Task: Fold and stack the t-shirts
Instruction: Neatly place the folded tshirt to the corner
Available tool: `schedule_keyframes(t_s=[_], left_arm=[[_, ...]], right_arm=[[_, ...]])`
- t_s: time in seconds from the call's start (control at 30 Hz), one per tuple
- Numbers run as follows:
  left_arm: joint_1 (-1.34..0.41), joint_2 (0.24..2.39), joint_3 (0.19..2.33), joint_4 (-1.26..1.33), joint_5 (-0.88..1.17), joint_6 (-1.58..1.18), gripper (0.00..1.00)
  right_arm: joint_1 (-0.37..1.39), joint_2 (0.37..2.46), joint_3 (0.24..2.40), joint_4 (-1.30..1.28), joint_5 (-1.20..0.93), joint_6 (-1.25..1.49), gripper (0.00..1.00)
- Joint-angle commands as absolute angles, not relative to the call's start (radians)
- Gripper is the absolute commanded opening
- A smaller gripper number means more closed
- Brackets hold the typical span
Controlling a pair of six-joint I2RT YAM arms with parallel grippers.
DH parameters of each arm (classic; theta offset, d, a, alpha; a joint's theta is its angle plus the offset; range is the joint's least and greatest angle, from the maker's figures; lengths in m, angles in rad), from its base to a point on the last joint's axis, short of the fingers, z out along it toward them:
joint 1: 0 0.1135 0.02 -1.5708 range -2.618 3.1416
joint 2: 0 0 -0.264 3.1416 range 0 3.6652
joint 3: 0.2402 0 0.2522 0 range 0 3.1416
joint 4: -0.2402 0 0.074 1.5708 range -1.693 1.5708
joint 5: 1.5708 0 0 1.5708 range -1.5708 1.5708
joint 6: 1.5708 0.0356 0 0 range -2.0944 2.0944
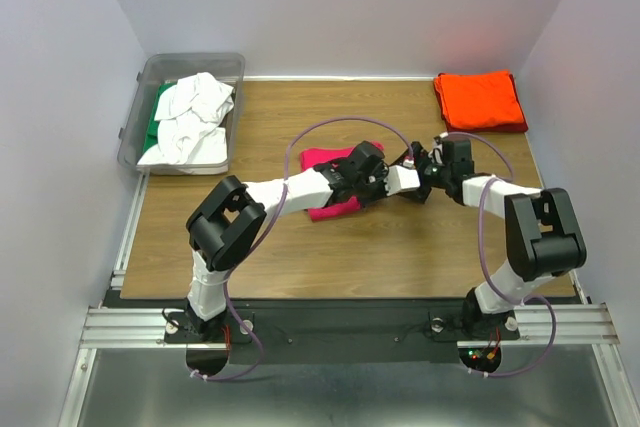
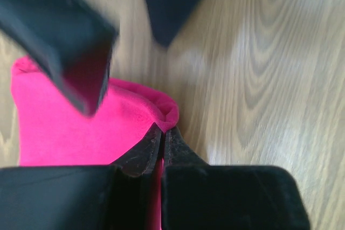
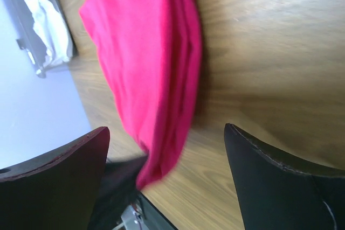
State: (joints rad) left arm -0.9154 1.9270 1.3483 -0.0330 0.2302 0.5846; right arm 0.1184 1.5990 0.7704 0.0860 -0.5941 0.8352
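The magenta-pink t-shirt [image 1: 330, 187] lies folded on the table's middle. My left gripper [image 1: 398, 181] is shut on its right edge; in the left wrist view the jaws [image 2: 163, 133] pinch a corner of the pink cloth [image 2: 64, 133]. My right gripper [image 1: 428, 169] faces it from the right, open and empty. In the right wrist view its fingers [image 3: 285, 181] stand wide apart either side of the shirt's [image 3: 145, 52] near corner, not touching it. An orange-red t-shirt [image 1: 480, 100] lies folded at the far right corner.
A clear grey plastic bin [image 1: 150, 82] at the far left holds crumpled white t-shirts [image 1: 195, 112] and a green one [image 1: 157, 112]. The two grippers are close together. Bare wooden table [image 1: 400, 247] lies in front of the shirt.
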Motion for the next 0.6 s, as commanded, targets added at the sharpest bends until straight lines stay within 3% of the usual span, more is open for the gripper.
schedule_keyframes(t_s=[0.0, 0.17, 0.33, 0.5, 0.57], left_arm=[[-0.917, 1.867, 1.423, -0.047, 0.334, 0.516, 0.00], [-0.914, 1.874, 1.470, -0.060, 0.348, 0.491, 0.00], [-0.908, 1.894, 1.486, -0.064, 0.359, 0.474, 0.00], [-0.907, 1.913, 1.489, -0.052, 0.367, 0.468, 0.00], [-0.902, 1.922, 1.494, -0.048, 0.367, 0.468, 0.00]], right_arm=[[0.161, 1.663, 0.808, 0.225, -0.545, 0.943, 0.91], [0.196, 1.753, 0.841, 0.280, -0.506, 0.988, 0.84], [0.198, 1.787, 0.857, 0.341, -0.425, 1.022, 0.68], [0.198, 1.816, 0.882, 0.350, -0.338, 1.009, 0.62], [0.199, 1.845, 0.896, 0.357, -0.333, 1.003, 0.50]])
